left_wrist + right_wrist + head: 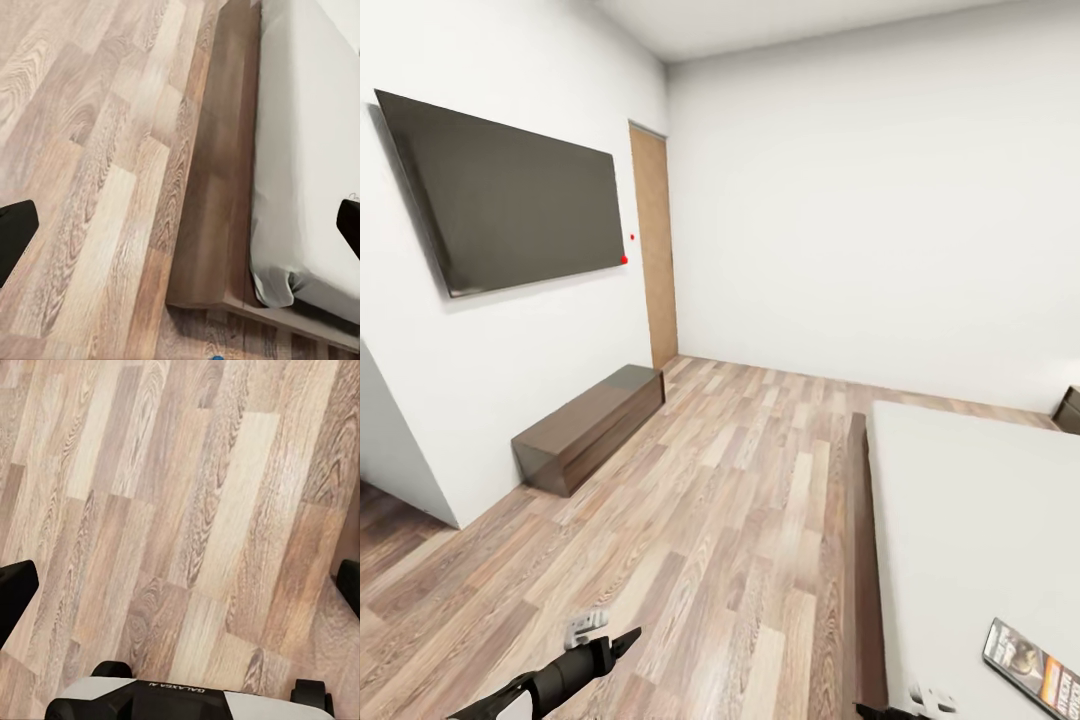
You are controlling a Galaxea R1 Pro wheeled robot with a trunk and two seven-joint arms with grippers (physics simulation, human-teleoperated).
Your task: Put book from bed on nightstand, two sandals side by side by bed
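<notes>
We see the book [1032, 665] on the bed [970, 500] near its foot, long axis slanting across the mattress, off to our right, so the right arm sits nearer. Both grippers [180, 232] [180, 592] hang spread, holding nothing.

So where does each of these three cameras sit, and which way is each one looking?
Head view: up on the robot's head, looking forward and down into the bedroom at the bed, the book, a wall screen; the left gripper shows low.
Left wrist view: on the left arm, looking down at the floor and a bed corner; dark fingertips at the edges.
Right wrist view: on the right arm, looking down at floor; fingertips and the robot's base show.
Shared: the plank floor in all; the bed in head and left wrist views.
</notes>
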